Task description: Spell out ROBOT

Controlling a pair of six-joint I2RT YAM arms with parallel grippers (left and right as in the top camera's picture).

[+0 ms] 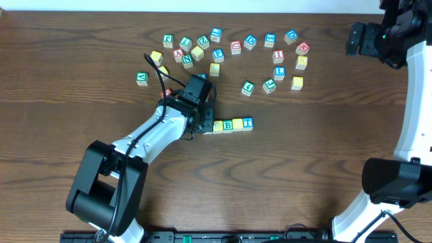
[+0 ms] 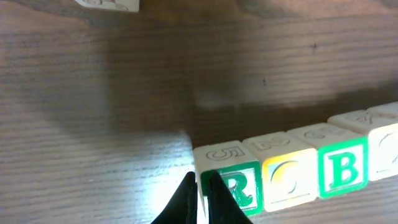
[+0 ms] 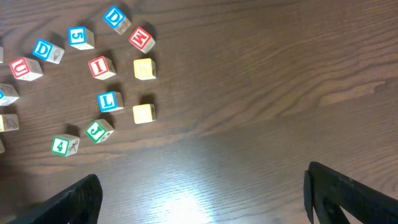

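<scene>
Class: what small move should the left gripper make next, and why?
Probably lift the left gripper straight up, clear of the R cube. Its jaws are shut at that cube's outer edge, and the row on through the O cube, B cube, yellow cube and T cube looks complete.

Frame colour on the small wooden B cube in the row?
Green frame, green letter; the wooden B cube shows best in the left wrist view.

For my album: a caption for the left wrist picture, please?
Shut left gripper at a row of cubes: green R cube, yellow cube, green B cube.
</scene>
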